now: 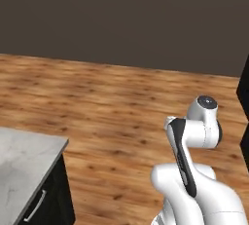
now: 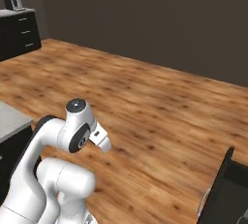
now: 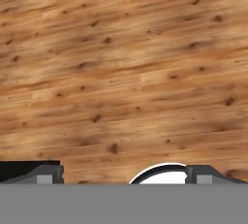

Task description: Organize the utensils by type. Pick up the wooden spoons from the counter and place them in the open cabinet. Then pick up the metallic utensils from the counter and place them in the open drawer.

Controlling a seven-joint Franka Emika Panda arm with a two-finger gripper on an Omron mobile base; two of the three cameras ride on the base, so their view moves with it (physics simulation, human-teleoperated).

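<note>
Wooden floor [image 3: 121,72] lies under the gripper [image 3: 124,173], jaws spread wide, pinching nothing; the arm is folded just beside the marble counter [image 1: 24,165] corner.

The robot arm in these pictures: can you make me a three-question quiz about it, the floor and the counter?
1. Where does the counter show in the left base view?
A. lower left
B. top right
C. centre

2. What colour is the floor?
A. blue
B. brown wood
C. white tile

3. How is the hand?
A. open, empty
B. shut on a spoon
C. shut on a cup

Answers: 1 A, the marble top sits at the lower left corner. 2 B, brown wooden planks throughout. 3 A, the fingertips stand far apart with only floor between them.
</note>
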